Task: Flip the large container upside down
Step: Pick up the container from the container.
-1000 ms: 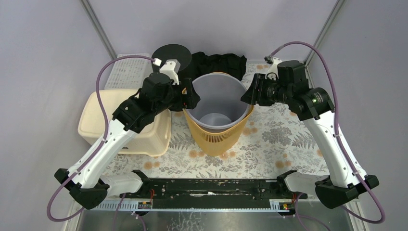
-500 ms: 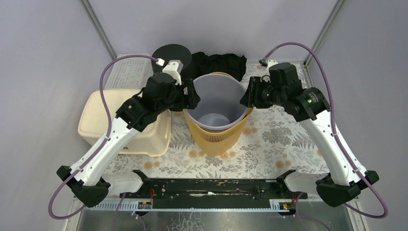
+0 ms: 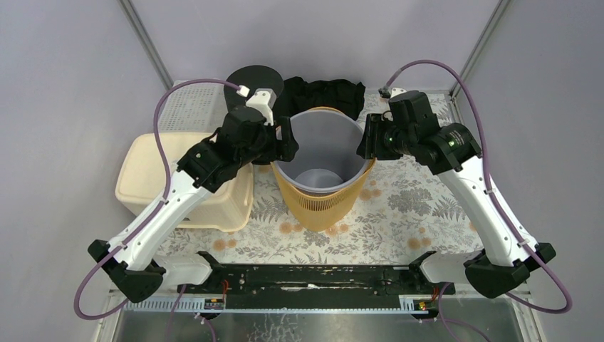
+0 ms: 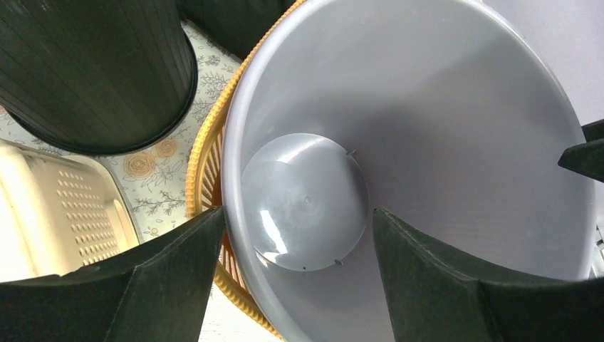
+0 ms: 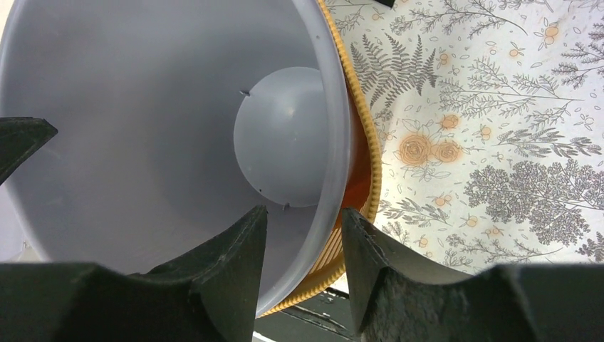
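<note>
1. The large grey plastic container stands upright, its wide round mouth facing up and its flat circular bottom showing deep inside.
2. It sits nested in an orange slatted basket, mid-table on a floral-print cloth.

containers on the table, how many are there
5: grey bucket mid-table, nested inside an orange mesh basket; black bin at back left; cream tub at left; white perforated crate behind it. The black cloth may hide more.
</note>
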You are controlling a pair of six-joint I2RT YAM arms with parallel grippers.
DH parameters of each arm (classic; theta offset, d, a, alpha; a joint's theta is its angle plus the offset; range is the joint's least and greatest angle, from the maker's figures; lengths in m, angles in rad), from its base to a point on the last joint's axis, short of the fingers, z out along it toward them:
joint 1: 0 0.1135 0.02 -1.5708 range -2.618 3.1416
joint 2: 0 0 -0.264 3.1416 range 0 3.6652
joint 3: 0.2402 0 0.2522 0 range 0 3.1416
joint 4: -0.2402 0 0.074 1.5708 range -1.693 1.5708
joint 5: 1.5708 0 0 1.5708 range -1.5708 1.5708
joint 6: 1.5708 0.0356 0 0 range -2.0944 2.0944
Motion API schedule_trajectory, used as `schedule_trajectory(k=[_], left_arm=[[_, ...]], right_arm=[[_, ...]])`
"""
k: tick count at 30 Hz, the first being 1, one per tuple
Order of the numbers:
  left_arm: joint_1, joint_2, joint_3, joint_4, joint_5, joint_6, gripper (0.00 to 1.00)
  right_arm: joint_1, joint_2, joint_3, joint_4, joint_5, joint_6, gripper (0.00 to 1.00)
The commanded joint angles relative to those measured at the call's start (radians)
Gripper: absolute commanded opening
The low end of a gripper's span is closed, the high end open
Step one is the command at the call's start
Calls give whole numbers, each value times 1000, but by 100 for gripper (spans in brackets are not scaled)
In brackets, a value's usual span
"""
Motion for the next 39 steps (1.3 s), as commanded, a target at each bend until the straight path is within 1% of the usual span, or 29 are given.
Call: schedule_trajectory(k=[1, 7, 10, 13, 15, 19, 23, 27, 32, 39], left_arm=[[-6, 21, 16, -17, -14, 18, 82], [-10, 34, 22, -17, -5, 19, 81], [-13, 44, 27, -12, 7, 20, 74], [-16, 49, 27, -1, 18, 19, 65], [-18, 52, 30, 1, 27, 18, 57], [-20, 54, 42, 2, 33, 17, 42], [-21, 56, 60, 1, 38, 18, 35], [-22, 55, 83, 3, 45, 19, 24], [-22, 43, 98, 27, 67, 16, 19], [-21, 21, 129, 65, 89, 16, 15]], right_arm=[[14, 19, 31, -21, 32, -14, 50], [43, 40, 26, -18, 36, -8, 50], [54, 41, 16, 5, 27, -1, 47], [56, 37, 4, 30, 10, 6, 34], [56, 36, 4, 41, 7, 8, 27], [56, 37, 27, 45, 9, 8, 21], [56, 40, 58, 48, 9, 8, 14], [56, 38, 88, 59, -8, 8, 9], [56, 16, 108, 103, -33, 12, 7], [56, -18, 127, 158, -46, 14, 4]])
